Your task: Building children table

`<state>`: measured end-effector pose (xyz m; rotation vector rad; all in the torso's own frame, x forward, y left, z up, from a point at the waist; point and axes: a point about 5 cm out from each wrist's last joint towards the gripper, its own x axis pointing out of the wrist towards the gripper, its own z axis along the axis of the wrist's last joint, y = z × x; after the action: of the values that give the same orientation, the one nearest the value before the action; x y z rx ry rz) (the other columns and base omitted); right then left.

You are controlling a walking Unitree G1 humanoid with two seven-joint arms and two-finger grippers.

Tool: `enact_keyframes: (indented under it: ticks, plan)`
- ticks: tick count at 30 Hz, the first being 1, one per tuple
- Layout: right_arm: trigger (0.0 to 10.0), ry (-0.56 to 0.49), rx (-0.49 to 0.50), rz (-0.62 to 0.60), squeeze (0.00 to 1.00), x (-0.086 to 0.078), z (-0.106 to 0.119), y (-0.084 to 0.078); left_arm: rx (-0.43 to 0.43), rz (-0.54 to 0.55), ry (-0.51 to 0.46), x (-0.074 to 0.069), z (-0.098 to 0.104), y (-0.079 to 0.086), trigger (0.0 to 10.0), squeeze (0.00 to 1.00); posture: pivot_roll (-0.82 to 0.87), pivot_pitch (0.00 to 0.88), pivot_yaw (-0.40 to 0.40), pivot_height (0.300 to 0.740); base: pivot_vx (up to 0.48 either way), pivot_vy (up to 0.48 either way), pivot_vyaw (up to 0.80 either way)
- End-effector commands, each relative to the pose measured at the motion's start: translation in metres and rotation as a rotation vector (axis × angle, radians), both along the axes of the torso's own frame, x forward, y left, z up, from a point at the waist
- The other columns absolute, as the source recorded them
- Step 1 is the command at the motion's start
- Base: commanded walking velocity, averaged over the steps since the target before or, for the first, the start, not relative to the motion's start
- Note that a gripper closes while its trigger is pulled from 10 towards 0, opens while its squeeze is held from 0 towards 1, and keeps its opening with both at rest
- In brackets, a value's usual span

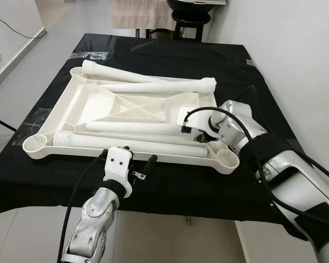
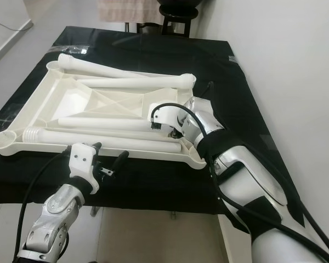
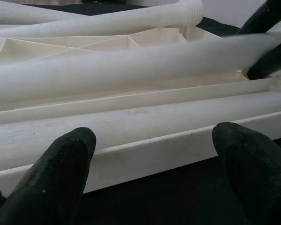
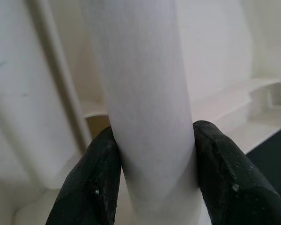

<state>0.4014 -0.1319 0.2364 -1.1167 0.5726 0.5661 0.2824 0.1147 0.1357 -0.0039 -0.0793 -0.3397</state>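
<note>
A white plastic tabletop (image 1: 56, 107) lies upside down on the black-covered table (image 1: 170, 55), with several white legs lying loose in it. My right gripper (image 1: 200, 135) reaches in at the front right corner and is shut on one leg (image 1: 131, 128); in the right wrist view its fingers (image 4: 91, 187) press both sides of that leg (image 4: 145, 93). My left gripper (image 1: 127, 158) hovers open just before the tabletop's front rim (image 3: 145, 150), nothing between its fingertips (image 3: 61, 168). Another leg (image 1: 126, 143) lies along the front rim with its threaded end to the left.
A round socket (image 1: 228, 159) sits at the front right corner of the tabletop and another (image 1: 35, 144) at the front left. A black stool (image 1: 191, 19) and a beige cloth (image 1: 137, 13) stand behind the table. A white wall (image 1: 296, 55) runs close on the right.
</note>
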Motion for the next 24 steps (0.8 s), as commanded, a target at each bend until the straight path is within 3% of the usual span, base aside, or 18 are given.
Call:
enact_keyframes:
  ticks: [1, 4, 5, 7, 8, 11, 12, 14, 16, 20, 21, 24]
  plan:
    - [0.0, -0.059, 0.205, -0.018, 0.0, 0.004, 0.015, 0.004, 0.025, -0.001, 0.074, -0.002, -0.013, 0.001, 10.0, 0.0, -0.01, 0.165, -0.094, 0.74, 0.0, 0.0, 0.0]
    - [0.0, -0.079, 0.264, -0.017, 0.0, 0.004, 0.02, 0.004, 0.029, 0.0, 0.062, -0.001, -0.01, 0.001, 10.0, 0.0, -0.01, 0.165, -0.094, 0.74, 0.0, 0.0, 0.0]
    - [0.0, -0.088, 0.339, -0.018, 0.0, 0.004, 0.025, 0.003, 0.009, -0.003, 0.044, 0.001, -0.003, 0.002, 10.0, 0.0, -0.01, 0.168, -0.085, 0.74, 0.0, 0.0, 0.0]
    - [0.0, -0.113, 0.483, -0.03, 0.0, 0.005, 0.035, -0.001, -0.041, -0.012, -0.019, 0.006, 0.02, 0.004, 10.0, 0.0, -0.01, 0.17, -0.079, 0.74, 0.0, 0.0, 0.0]
    - [0.0, -0.113, 0.483, -0.03, 0.0, 0.005, 0.035, -0.001, -0.041, -0.012, -0.019, 0.006, 0.02, 0.004, 10.0, 0.0, -0.01, 0.17, -0.079, 0.74, 0.0, 0.0, 0.0]
    - [0.0, -0.188, 0.613, -0.036, 0.0, 0.005, 0.044, -0.008, -0.166, -0.001, -0.124, 0.013, 0.062, 0.012, 10.0, 0.0, 0.0, 0.169, -0.073, 0.74, 0.0, 0.0, 0.0]
    - [0.0, -0.188, 0.613, -0.036, 0.0, 0.005, 0.044, -0.008, -0.166, -0.001, -0.124, 0.013, 0.062, 0.012, 10.0, 0.0, 0.0, 0.169, -0.073, 0.74, 0.0, 0.0, 0.0]
    - [0.0, -0.24, 0.668, -0.005, 0.0, 0.003, 0.047, -0.008, -0.243, 0.004, -0.18, 0.016, 0.085, 0.019, 10.0, 0.0, 0.0, 0.169, -0.068, 0.74, 0.0, 0.0, 0.0]
    - [0.0, -0.254, 0.681, 0.008, 0.0, 0.002, 0.047, -0.007, -0.275, 0.004, -0.198, 0.017, 0.093, 0.021, 10.0, 0.0, 0.0, 0.168, -0.066, 0.74, 0.0, 0.0, 0.0]
    - [0.0, -0.347, 0.634, 0.102, 0.0, -0.007, 0.037, 0.006, -0.504, -0.007, -0.285, 0.025, 0.14, 0.039, 10.0, 0.0, 0.0, 0.165, -0.054, 0.74, 0.0, 0.0, 0.0]
    - [0.0, -0.347, 0.634, 0.102, 0.0, -0.007, 0.037, 0.006, -0.504, -0.007, -0.285, 0.025, 0.14, 0.039, 10.0, 0.0, 0.0, 0.165, -0.054, 0.74, 0.0, 0.0, 0.0]
    - [0.0, -0.367, 0.615, 0.168, 0.0, -0.013, 0.03, 0.017, -0.615, -0.014, -0.32, 0.033, 0.164, 0.049, 10.0, 0.0, 0.01, 0.162, -0.049, 0.74, 0.0, 0.0, 0.0]
